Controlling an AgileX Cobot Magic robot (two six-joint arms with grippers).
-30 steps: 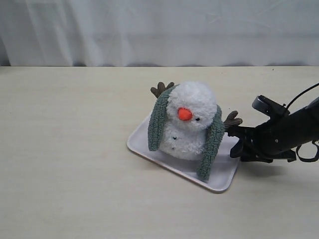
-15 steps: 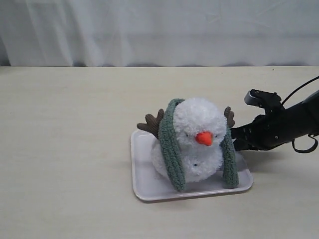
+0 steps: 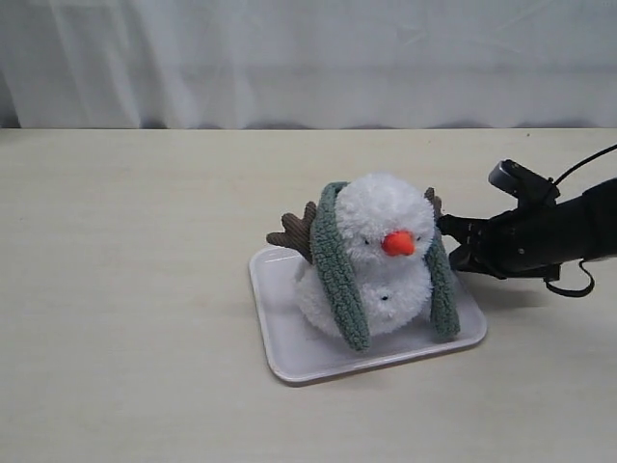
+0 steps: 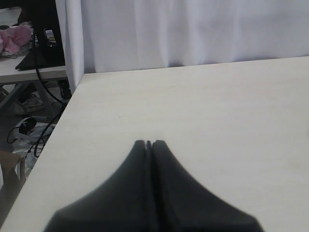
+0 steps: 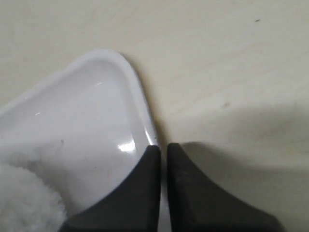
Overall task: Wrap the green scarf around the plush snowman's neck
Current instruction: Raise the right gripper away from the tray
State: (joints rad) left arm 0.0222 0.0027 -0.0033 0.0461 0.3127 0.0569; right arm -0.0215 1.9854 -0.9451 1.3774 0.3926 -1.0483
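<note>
**Gripping the tray rim beside the scarfed snowman**

The scarf [image 3: 335, 262] is hanging over the snowman [image 3: 381, 212], running behind the head and coming down the front as two loose strands, one on each side of the orange nose. The ends are not crossing, so the wrap is looking only half done. The snowman is sitting upright on a white tray [image 3: 281, 323], toward its far side, with both scarf ends reaching down to the tray floor.

The right jaws are sitting at the tray's far right corner, closed narrow with the thin rim pinched between them. They are just beside the right-hand scarf strand and the brown twig arm, but gripping neither. The step in hand is probably positioning the tray. Doing it well is likely meaning keeping the tray flat on the surface [image 3: 125, 289] and sliding it slowly, so that the snowman is not tipping and the scarf is not slipping off. After that, letting go and taking the near strand by its end should be making the crossing easier.

The left jaws are pressed together on nothing, over bare surface, well apart from the snowman.
</note>
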